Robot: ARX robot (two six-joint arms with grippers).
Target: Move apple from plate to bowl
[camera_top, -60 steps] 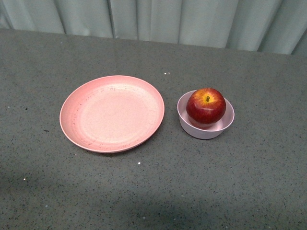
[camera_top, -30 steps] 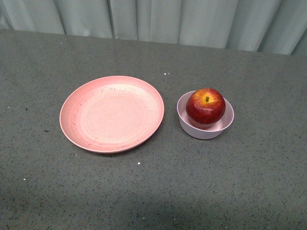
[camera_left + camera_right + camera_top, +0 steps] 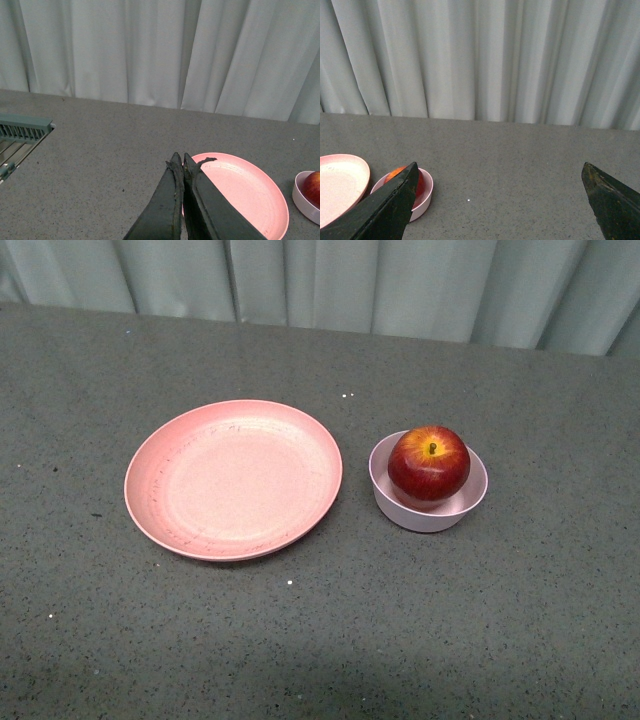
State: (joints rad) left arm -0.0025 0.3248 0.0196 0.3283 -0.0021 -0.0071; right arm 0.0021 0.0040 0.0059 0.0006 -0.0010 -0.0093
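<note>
Both grippers hold nothing: left gripper (image 3: 180, 162) is closed, right gripper (image 3: 502, 172) wide open. Round red apple (image 3: 429, 462) sits in small pale pink bowl (image 3: 428, 512), beside wide pink plate (image 3: 233, 478).

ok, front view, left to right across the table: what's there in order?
plate → bowl, with the apple sitting inside it. The plate holds nothing, there is a small gap between its rim and the bowl, and neither end effector shows in this view.
</note>
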